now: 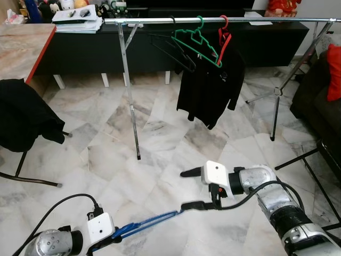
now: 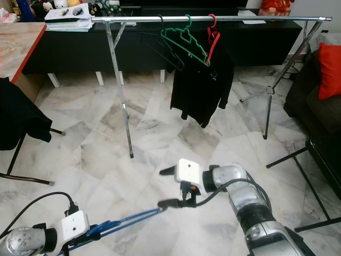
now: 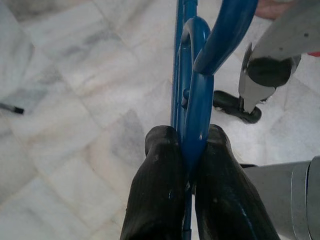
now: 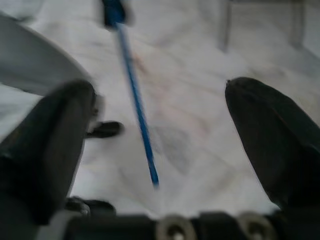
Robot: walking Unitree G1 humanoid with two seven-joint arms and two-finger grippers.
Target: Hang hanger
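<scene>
My left gripper [image 1: 118, 233] is shut on a blue hanger [image 1: 146, 221], low at the front left; in the left wrist view its two black fingers [image 3: 160, 190] pinch the blue plastic [image 3: 192, 100]. The hanger reaches out to the right, its tip close to my right gripper [image 1: 191, 189], which is open with one finger above and one below. The right wrist view has the blue hanger [image 4: 135, 100] between its spread fingers, untouched. Farther off stands a metal clothes rail [image 1: 224, 20] with a green hanger [image 1: 197, 42], a black hanger [image 1: 173, 50] and a black garment [image 1: 210, 85] on a red hanger.
A chair draped with dark cloth [image 1: 24, 122] stands at the left. A long black low cabinet [image 1: 160, 48] runs behind the rail. A dark sofa with a red cushion [image 1: 333, 72] is at the right. Marble floor [image 1: 160, 154] lies between me and the rail.
</scene>
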